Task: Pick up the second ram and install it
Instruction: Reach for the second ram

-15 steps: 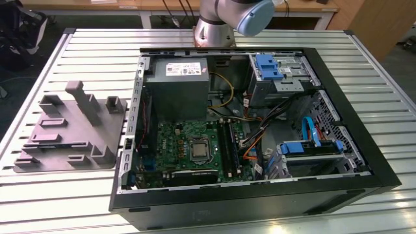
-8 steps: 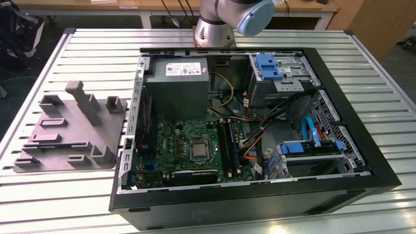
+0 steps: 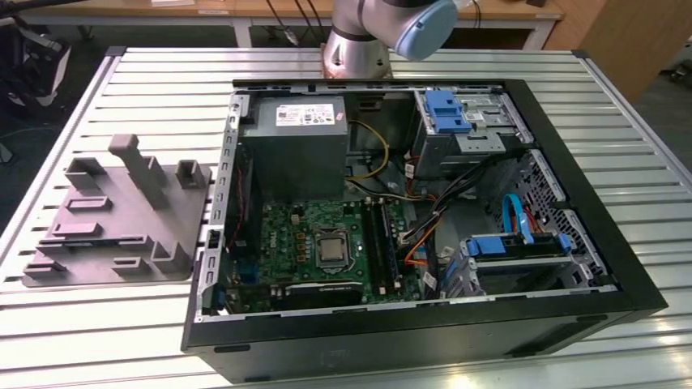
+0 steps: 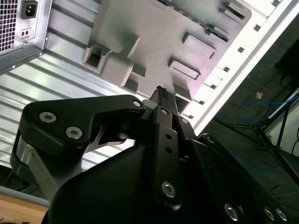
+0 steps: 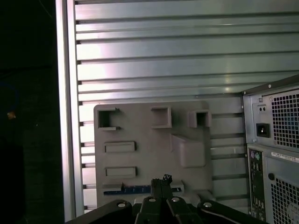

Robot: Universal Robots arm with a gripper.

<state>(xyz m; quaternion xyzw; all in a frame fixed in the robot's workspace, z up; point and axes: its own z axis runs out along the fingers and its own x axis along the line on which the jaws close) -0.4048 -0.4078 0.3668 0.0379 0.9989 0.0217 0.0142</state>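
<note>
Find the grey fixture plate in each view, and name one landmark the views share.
Exterior view: the plate lies on the slatted table, to the exterior view's left of the case.
Second wrist view: the plate lies past the gripper, beside the case.
First wrist view: the plate lies past the gripper, beside the case.
Shared landmark: the case.

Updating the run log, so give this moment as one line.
hand: shut, holding nothing | position: above grey fixture plate | second ram: on plate, ungrasped
</note>
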